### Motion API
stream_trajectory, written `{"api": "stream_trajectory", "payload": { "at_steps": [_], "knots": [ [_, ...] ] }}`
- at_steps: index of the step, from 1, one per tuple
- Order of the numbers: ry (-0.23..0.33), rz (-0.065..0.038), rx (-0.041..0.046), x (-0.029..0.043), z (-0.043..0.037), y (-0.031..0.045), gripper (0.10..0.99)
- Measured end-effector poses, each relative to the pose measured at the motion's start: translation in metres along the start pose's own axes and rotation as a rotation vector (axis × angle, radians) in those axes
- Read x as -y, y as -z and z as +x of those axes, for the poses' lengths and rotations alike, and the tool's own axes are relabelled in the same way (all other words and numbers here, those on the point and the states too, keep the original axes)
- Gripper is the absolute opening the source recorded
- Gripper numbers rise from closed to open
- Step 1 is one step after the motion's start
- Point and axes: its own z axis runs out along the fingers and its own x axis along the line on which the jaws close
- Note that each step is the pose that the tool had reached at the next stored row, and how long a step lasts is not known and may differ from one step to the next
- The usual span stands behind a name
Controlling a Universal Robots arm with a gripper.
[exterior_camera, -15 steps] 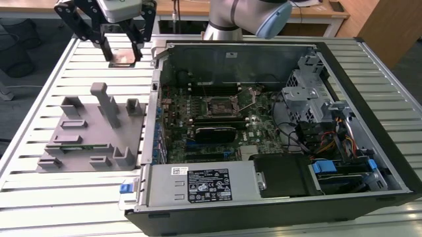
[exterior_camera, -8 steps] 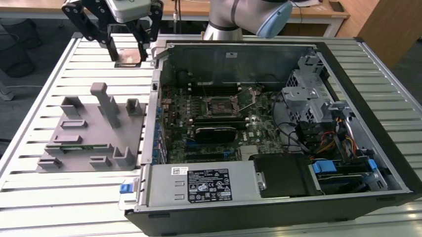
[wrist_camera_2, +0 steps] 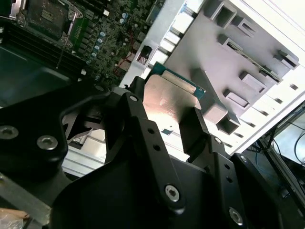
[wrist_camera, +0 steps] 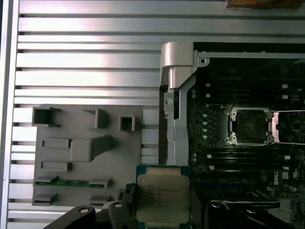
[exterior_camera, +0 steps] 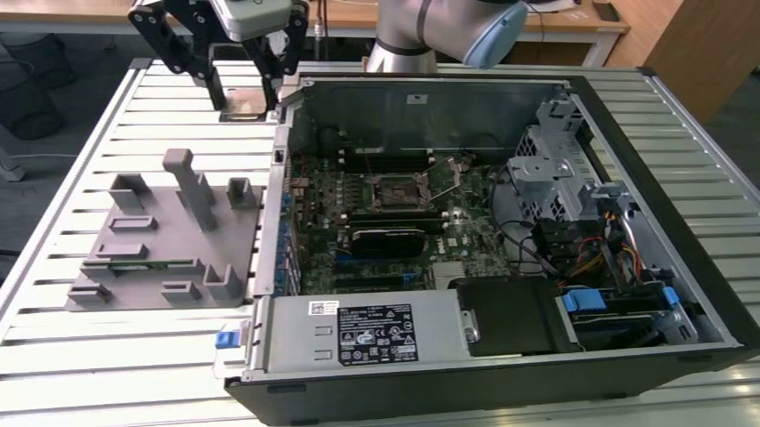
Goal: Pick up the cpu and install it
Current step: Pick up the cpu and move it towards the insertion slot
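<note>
We found the end effector [exterior_camera: 246, 96] in the upper left of the exterior view, over the slatted bench [exterior_camera: 71, 160] beside the open computer case [exterior_camera: 700, 294]. It was clamped on the cpu [wrist_camera: 163, 198], whose silver face showed between the fingers [wrist_camera: 125, 202] in the first wrist view. The grey fixture plate [exterior_camera: 166, 258] lay near, and the uncovered motherboard socket [exterior_camera: 394, 191] sat well apart.

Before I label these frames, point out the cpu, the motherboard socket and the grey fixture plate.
Silvery square cpu [wrist_camera: 163, 198]: first wrist view, lid's middle.
Black square motherboard socket [wrist_camera: 249, 125]: first wrist view, its centre.
Grey plastic fixture plate [wrist_camera: 119, 162]: first wrist view, bare flat part.
</note>
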Motion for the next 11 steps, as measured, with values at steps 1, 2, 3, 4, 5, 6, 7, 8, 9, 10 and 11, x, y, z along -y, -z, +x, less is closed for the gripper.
{"api": "stream_trajectory", "payload": {
  "at_steps": [1, 2, 3, 4, 5, 6, 7, 8, 9, 10, 11],
  "knots": [
    [0.0, 0.0, 0.0001, 0.0, -0.0015, 0.0, 0.541],
    [0.0, 0.0, 0.0, 0.0, -0.003, 0.0, 0.541],
    [0.0, 0.0, 0.0, 0.0, -0.0046, 0.0001, 0.541],
    [0.0, 0.0, 0.0001, 0.0, -0.0063, 0.0001, 0.541],
    [0.0, 0.0, 0.0001, 0.0, -0.0079, 0.0001, 0.541],
    [0.0, 0.0, 0.0001, 0.0, -0.0095, 0.0001, 0.541],
    [0.0, 0.0, 0.0001, 0.0, -0.0112, 0.0001, 0.541],
    [0.0, 0.0, 0.0001, 0.0, -0.013, 0.0002, 0.541],
    [0.0, 0.0, 0.0001, -0.0001, -0.0147, 0.0002, 0.541],
    [0.0, 0.0, 0.0001, -0.0001, -0.0165, 0.0002, 0.541],
    [0.0, 0.0, 0.0001, -0.0002, -0.0185, 0.0002, 0.541]
  ]
}}
